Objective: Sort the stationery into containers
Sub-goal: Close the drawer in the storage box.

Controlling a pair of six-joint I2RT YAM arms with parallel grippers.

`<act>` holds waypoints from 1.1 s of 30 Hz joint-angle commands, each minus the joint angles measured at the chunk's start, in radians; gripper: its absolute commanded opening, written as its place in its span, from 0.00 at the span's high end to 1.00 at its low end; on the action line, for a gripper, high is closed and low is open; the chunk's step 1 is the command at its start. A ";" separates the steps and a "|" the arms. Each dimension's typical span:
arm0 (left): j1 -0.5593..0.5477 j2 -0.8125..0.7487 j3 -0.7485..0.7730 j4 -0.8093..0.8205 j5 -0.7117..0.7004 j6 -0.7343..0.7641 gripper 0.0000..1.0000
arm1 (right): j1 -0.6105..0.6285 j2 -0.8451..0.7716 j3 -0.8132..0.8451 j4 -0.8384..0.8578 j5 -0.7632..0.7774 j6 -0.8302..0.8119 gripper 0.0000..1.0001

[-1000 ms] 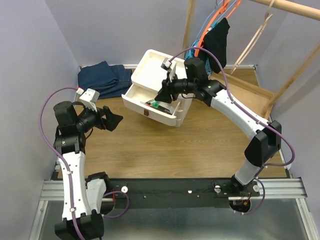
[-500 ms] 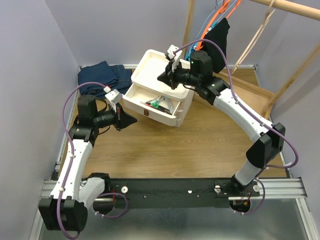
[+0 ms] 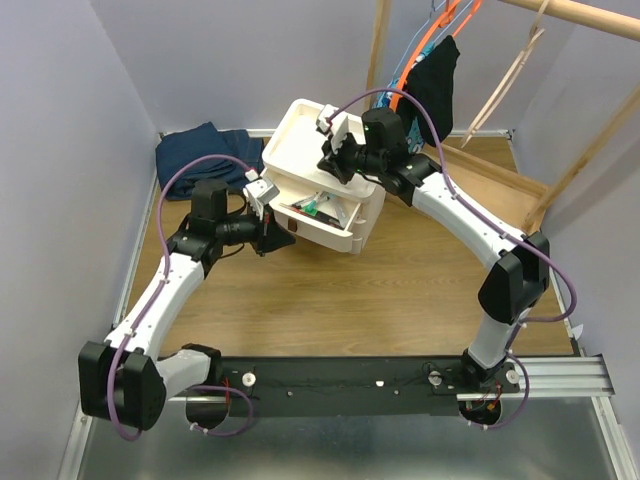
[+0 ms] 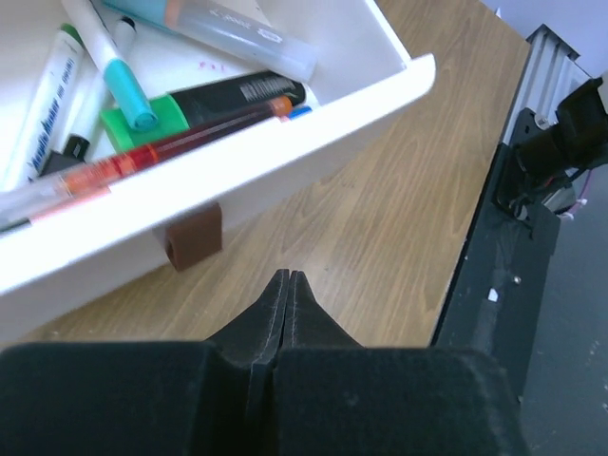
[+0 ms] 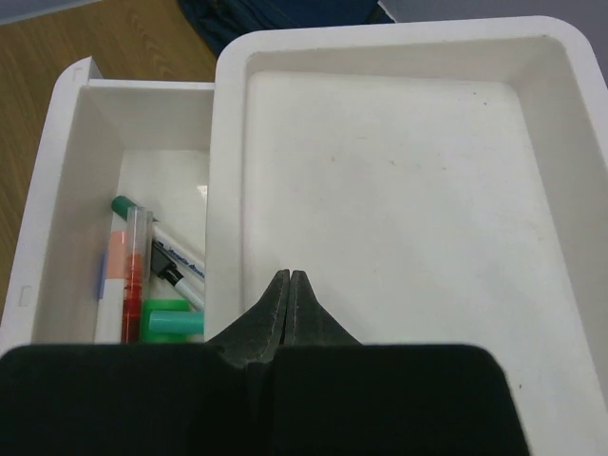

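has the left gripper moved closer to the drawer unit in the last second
Yes. The left gripper has swung right across the table, toward the open drawer of the drawer unit, ending near its handle.

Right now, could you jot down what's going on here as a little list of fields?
Setting: wooden table
Container: white drawer unit, one drawer pulled open
Drawer contents: markers and a red pen
Top tray: empty
Left pincer: shut, empty, near the drawer's brown handle
Right pincer: shut, empty, above the top tray
Behind: folded jeans
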 commanded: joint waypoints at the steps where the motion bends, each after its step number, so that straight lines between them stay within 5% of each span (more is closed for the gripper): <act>1: -0.024 0.076 0.073 0.084 -0.051 0.031 1.00 | 0.008 0.041 0.042 -0.058 0.036 -0.052 0.99; 33: -0.092 0.508 0.425 0.170 -0.118 0.082 1.00 | 0.030 0.100 0.021 -0.138 -0.038 -0.110 0.99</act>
